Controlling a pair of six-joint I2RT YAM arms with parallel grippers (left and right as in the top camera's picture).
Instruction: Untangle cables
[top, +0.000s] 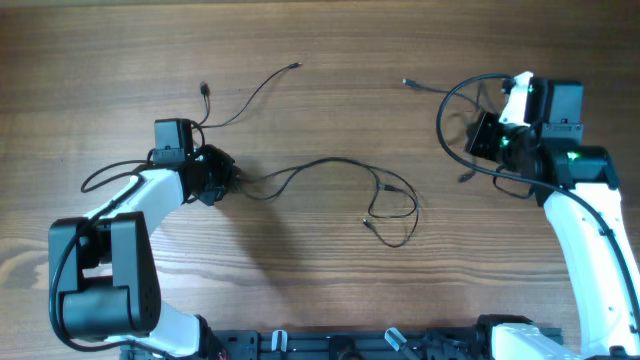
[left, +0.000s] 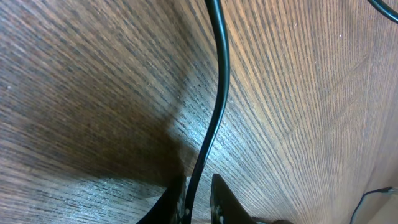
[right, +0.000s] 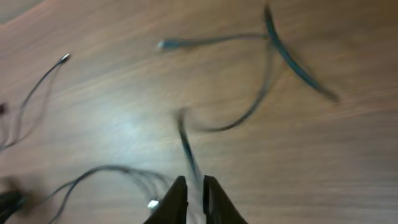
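Note:
Thin black cables lie spread over the wooden table. One cable (top: 330, 162) runs from my left gripper (top: 222, 178) rightward into a loose loop (top: 392, 205). In the left wrist view the left gripper (left: 198, 182) is shut on this cable (left: 217, 93), which passes up between its fingers. Another cable (top: 245, 100) curves behind the left arm, apart from the gripper. At the far right my right gripper (top: 490, 140) is above a cable (top: 442, 118) ending in a plug (top: 407, 82). The blurred right wrist view shows the right gripper (right: 194, 185) slightly open above that cable (right: 186, 146).
The thicker black wires (top: 110, 178) of the left arm hang beside it on the left. The arm bases (top: 100, 290) stand at the front edge. A small pale plug tip (right: 152, 204) lies just left of the right fingers.

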